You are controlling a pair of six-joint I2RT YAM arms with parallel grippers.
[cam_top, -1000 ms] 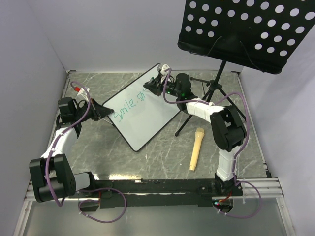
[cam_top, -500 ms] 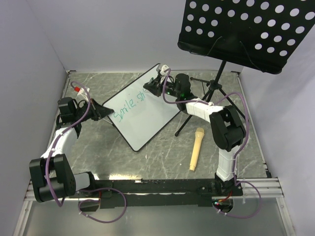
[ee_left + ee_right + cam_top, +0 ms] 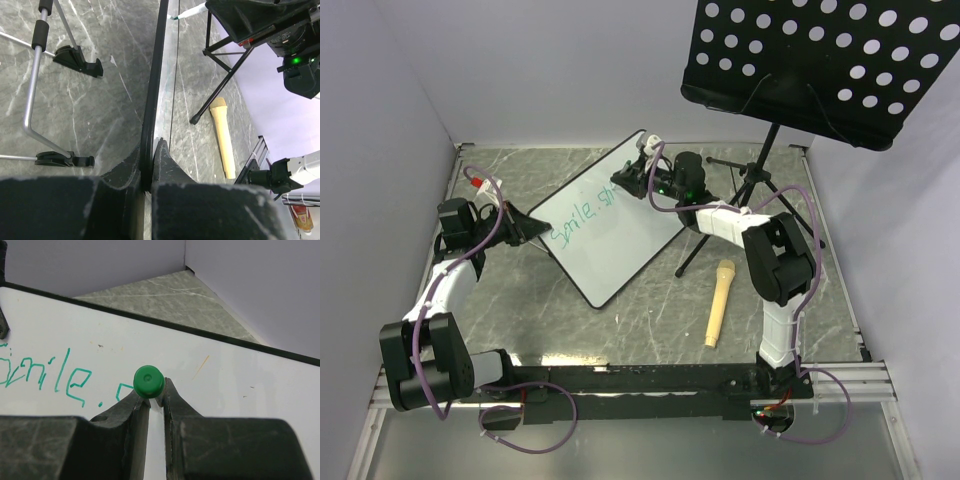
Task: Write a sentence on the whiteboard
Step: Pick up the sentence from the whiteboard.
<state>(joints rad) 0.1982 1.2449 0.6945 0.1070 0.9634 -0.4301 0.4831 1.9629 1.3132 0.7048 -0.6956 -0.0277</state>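
Fingers on both arms were pinched right down, fwiw: the left gripper (image 3: pixel 151 156) was clamped onto the thin black frame at the left corner of the whiteboard (image 3: pixel 620 240), and the right gripper (image 3: pixel 150 392) was squeezed on a marker (image 3: pixel 148 381), whose round green end poked up between its fingers (image 3: pixel 125 410). Biggest thing around was the grey marbled table (image 3: pixel 650 320), with pale walls on three sides. Next down, a black perforated music stand (image 3: pixel 825 65) loomed over the far right, one tripod leg planted just beside the board's right corner. The whiteboard itself sat diagonally in the middle of the table, between the two arms, and from the left wrist view it showed edge-on. A beige microphone (image 3: pixel 718 300) lay flat on the table near the right arm, apart from the board. The sentence (image 3: pixel 582 213) ran in teal-green handwriting along the board's upper-left long edge; I could read "Smile" and then "sh" before the right gripper covered the rest. That gripper sat at the far end of the writing, near the board's top corner.
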